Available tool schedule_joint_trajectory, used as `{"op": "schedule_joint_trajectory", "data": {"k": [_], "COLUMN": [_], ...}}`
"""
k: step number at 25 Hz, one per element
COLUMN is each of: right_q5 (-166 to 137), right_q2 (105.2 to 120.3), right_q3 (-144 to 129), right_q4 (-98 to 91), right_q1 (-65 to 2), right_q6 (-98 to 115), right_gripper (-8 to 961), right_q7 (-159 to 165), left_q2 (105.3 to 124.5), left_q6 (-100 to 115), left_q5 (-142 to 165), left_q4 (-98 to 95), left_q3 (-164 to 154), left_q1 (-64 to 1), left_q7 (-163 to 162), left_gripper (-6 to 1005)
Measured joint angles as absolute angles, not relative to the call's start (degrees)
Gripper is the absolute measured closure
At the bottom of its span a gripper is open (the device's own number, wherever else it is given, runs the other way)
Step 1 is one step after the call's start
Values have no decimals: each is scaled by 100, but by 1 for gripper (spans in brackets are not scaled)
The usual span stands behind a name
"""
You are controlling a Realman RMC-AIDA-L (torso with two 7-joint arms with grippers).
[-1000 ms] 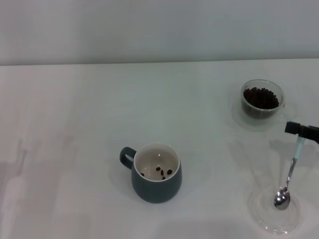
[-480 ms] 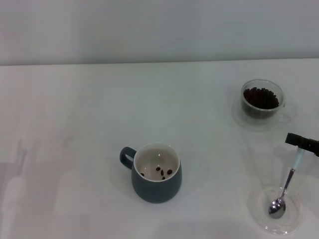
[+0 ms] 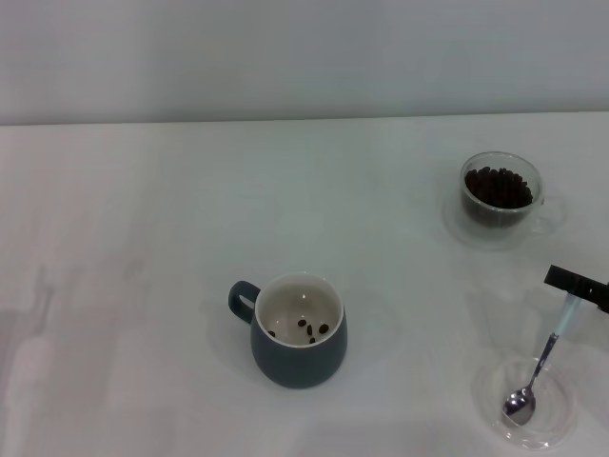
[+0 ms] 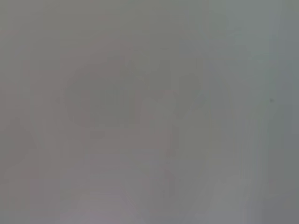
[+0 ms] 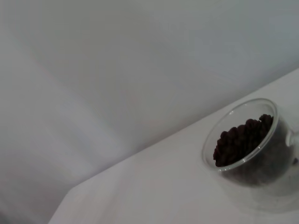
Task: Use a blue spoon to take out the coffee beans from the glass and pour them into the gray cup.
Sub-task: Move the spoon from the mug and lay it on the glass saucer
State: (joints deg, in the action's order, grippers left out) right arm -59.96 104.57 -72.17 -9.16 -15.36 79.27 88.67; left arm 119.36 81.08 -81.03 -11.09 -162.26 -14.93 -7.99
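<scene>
The gray cup [image 3: 298, 335] stands near the table's middle, handle pointing left, with a few coffee beans [image 3: 314, 329] on its cream bottom. At the far right the glass [image 3: 501, 188] is full of dark coffee beans [image 3: 498, 186]; the right wrist view shows this glass [image 5: 268, 163] and its beans [image 5: 240, 140] close up. My right gripper [image 3: 574, 281] reaches in from the right edge, shut on the pale handle end of the blue spoon [image 3: 540, 367]. The spoon slants down, its silver bowl resting in a flat clear dish [image 3: 561, 422]. My left gripper is out of view.
The clear shallow dish sits at the near right corner, just in front of the glass. The white table [image 3: 143, 238] stretches to the left, ending at a pale wall behind. The left wrist view shows only a blurred grey surface.
My right gripper has drifted toward the near edge with the spoon. The spoon's bowl has slid nearer within the dish. Cup and glass have not moved.
</scene>
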Motion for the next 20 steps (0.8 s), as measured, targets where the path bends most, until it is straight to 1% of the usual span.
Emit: {"op": "schedule_joint_trajectory", "data": {"k": [14, 20], "right_q5": [-5985, -6004], "right_q2": [10639, 10648], "right_q3": [-7008, -7003], "right_q4": [-905, -905], "right_q1": [-1477, -1477], "right_q6": [7842, 7735], "right_gripper": [647, 645], "right_q7": [9154, 9157], "left_q2": [11944, 11944], "left_q6": [8104, 8092], "left_q5": [-8094, -8107], "left_q4": [-1116, -1123], "left_q3": [-16234, -16226], "left_q1": [-1480, -1481], "left_q7": [-814, -817], "left_gripper": [268, 268]}}
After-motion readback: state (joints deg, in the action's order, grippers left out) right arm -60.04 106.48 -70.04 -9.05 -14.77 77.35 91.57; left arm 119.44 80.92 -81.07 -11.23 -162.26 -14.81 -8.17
